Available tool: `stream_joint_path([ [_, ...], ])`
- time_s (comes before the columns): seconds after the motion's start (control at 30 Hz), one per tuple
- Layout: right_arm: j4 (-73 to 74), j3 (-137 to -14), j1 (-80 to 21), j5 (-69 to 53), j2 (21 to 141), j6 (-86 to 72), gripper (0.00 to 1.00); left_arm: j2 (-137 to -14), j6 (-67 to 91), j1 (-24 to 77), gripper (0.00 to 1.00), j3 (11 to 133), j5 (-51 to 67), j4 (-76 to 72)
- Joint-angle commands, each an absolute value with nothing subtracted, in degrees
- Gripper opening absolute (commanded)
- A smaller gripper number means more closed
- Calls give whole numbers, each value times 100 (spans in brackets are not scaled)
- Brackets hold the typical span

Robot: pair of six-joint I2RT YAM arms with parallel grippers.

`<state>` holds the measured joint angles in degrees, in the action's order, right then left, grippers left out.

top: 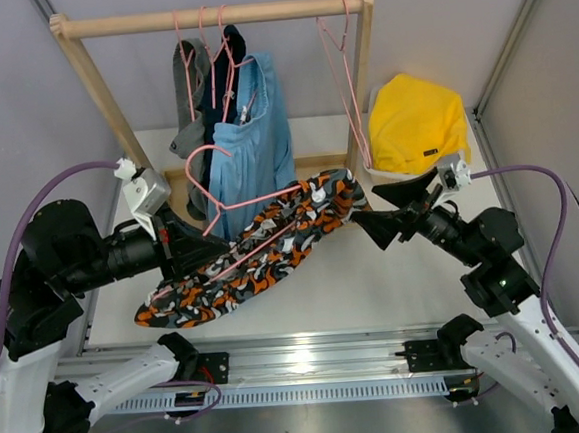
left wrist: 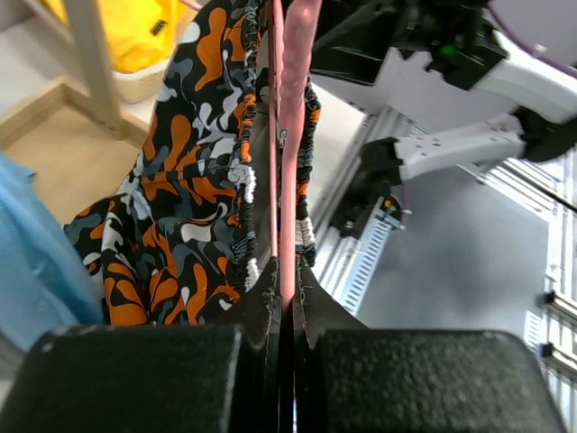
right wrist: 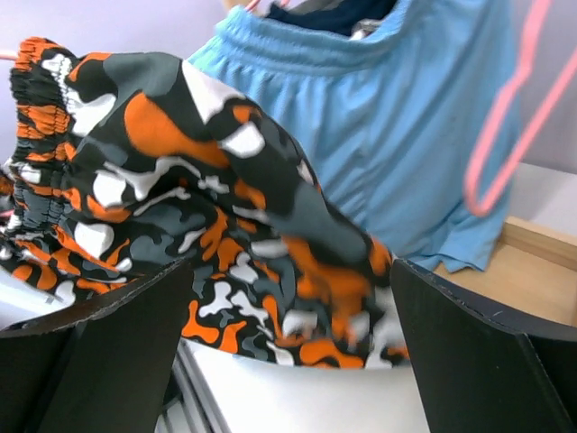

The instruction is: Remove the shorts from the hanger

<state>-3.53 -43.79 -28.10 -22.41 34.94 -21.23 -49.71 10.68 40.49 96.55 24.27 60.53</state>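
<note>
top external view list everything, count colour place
camo shorts: 1, orange-black-grey, on held hanger, centre
held hanger: 1, pink, between the arms
blue shorts: 1, light blue, on rack
grey garment: 1, grey, left of blue shorts
navy garment: 1, navy, behind blue shorts
empty hanger: 1, pink, rail's right end
rack: 1, wood, back
yellow garment: 1, yellow, right of rack
left arm: 1, black-white, jaws shut on held hanger
right arm: 1, black-white, jaws open by camo shorts
</note>
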Motion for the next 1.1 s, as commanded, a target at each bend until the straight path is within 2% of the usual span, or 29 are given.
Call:
stream_joint_path([
  [0.0, -756, -4746, -3146, -2075, 3708, -1626, 99, -4949, 1406, 4087, 0, 9861, 3128, 5573],
  [0.3, -1150, -4588, -3761, -1661, 4078, -1564, 99, -4808, 1538, 4096, 0, 9887, 3270, 5467],
  [0.4, -1143, -4544, -3911, -1635, 4140, -1530, 19, -4816, 1503, 4096, 0, 9958, 3042, 5554],
  [0.43, -1073, -4535, -3937, -1365, 4114, -1538, 0, -4825, 1494, 4096, 0, 9949, 2945, 5581],
  [0.57, -661, -4509, -3955, -319, 3658, -1345, 0, -4790, 1345, 4096, 0, 9976, 2393, 5853],
  [0.63, -511, -4517, -3938, 699, 3245, -1144, 0, -4738, 1310, 4096, 0, 9888, 2181, 5906],
  [0.8, -141, -4736, -3824, 2282, 2655, -677, 0, -4597, 1239, 4096, 0, 9721, 2057, 5959],
  [1.07, 597, -4931, -3674, 2505, 2523, -939, 0, -4535, 1388, 4096, 0, 10063, 1205, 6012],
])
